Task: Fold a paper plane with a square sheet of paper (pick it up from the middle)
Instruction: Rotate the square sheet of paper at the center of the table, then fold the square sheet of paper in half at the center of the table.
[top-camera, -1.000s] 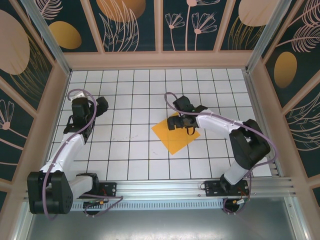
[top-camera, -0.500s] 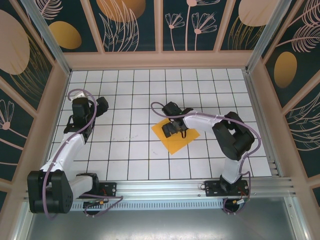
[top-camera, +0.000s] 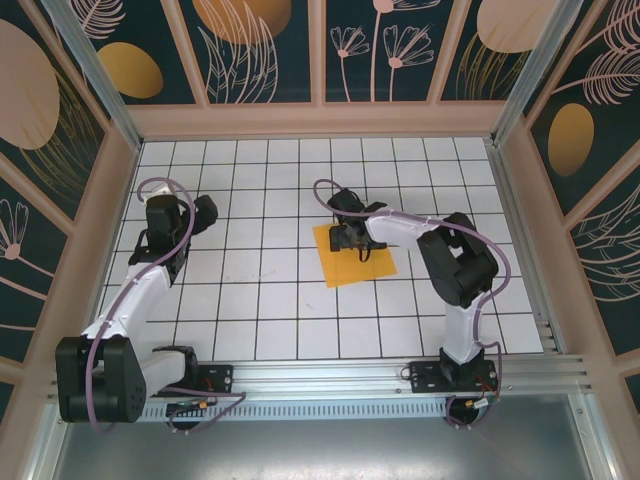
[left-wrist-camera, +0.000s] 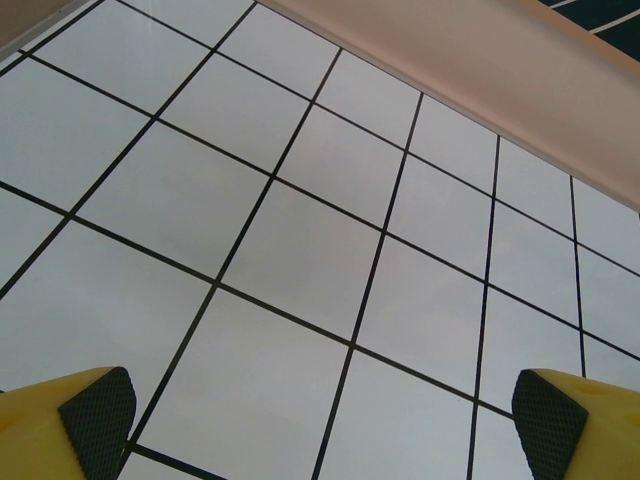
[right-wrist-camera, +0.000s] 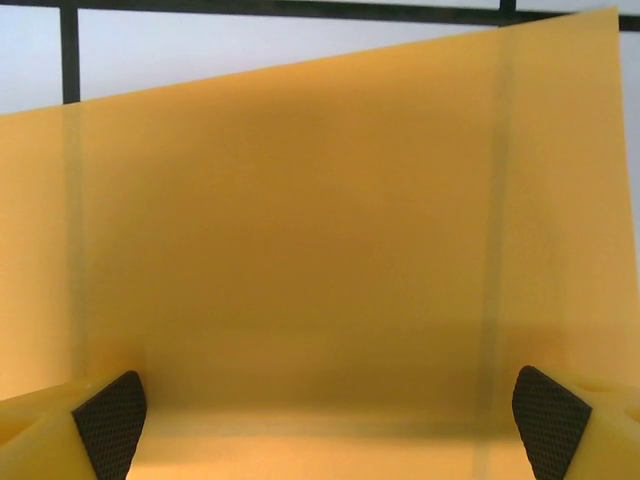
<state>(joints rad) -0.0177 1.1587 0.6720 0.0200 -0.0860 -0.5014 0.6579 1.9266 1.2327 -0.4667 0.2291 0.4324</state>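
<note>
White tiled surface (top-camera: 260, 300), floral walls. Square sheet of paper (top-camera: 362, 268) lies flat, just right of centre. Right gripper (right-wrist-camera: 330, 420) low over it, jaws spread, holding nothing. Left gripper (left-wrist-camera: 325, 415) apart, jaws spread. Sheet looks thin, light, limp and slippery. Best pinched at its middle, gently.

I'm seeing the square sheet of paper (top-camera: 350, 268) showing plain orange-yellow, the floor (top-camera: 250, 300) showing white tiles with black lines, the walls (top-camera: 270, 50) showing dark teal with orange ovals and pale leaves.
</note>
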